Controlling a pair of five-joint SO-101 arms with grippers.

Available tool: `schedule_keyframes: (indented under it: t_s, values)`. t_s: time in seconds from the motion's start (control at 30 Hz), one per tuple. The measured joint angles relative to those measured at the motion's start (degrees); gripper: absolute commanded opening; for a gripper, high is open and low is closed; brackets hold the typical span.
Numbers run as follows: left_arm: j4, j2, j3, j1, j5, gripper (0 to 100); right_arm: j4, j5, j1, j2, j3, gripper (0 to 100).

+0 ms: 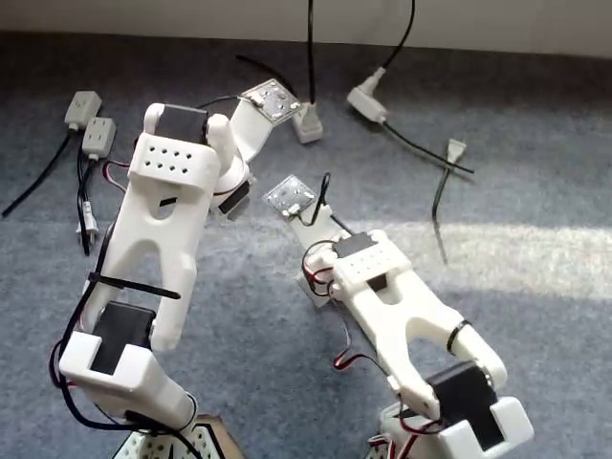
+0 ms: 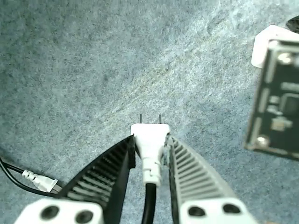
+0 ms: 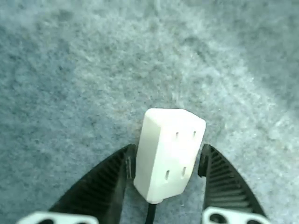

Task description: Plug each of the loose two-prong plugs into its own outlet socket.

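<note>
My left gripper [image 2: 150,140] is shut on a white two-prong plug [image 2: 149,140]. Its two prongs point away from the fingers over the grey carpet, and its black cord runs back between them. My right gripper [image 3: 166,161] is part open around a white outlet socket block [image 3: 168,154], with a finger to each side. The block's slotted face is turned toward the camera and its cord hangs below. In the high view the two arms meet near the middle, the left arm [image 1: 167,220] beside the right arm [image 1: 402,306].
Two more socket blocks [image 1: 91,122] lie at the far left with black cords, and a loose plug [image 1: 86,225] lies below them. A white block on a cord [image 1: 308,122], a larger white plug [image 1: 368,103] and a small plug [image 1: 456,150] lie at the back. The right arm's camera board [image 2: 275,98] is close by.
</note>
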Motion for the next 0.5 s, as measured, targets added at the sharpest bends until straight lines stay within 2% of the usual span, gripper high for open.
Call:
schedule_keyframes:
  t_s: [0.23,0.33,0.5]
  values:
    - [-1.41,0.0,0.0,-0.26,0.0,1,0.0,0.0,1.85,-12.66,4.22,21.7]
    - [-1.41,0.0,0.0,-0.26,0.0,1,0.0,0.09,6.51,-14.42,4.31,21.7]
    - [-1.41,0.0,0.0,-0.26,0.0,1,-0.09,5.89,13.54,-13.19,8.35,21.7]
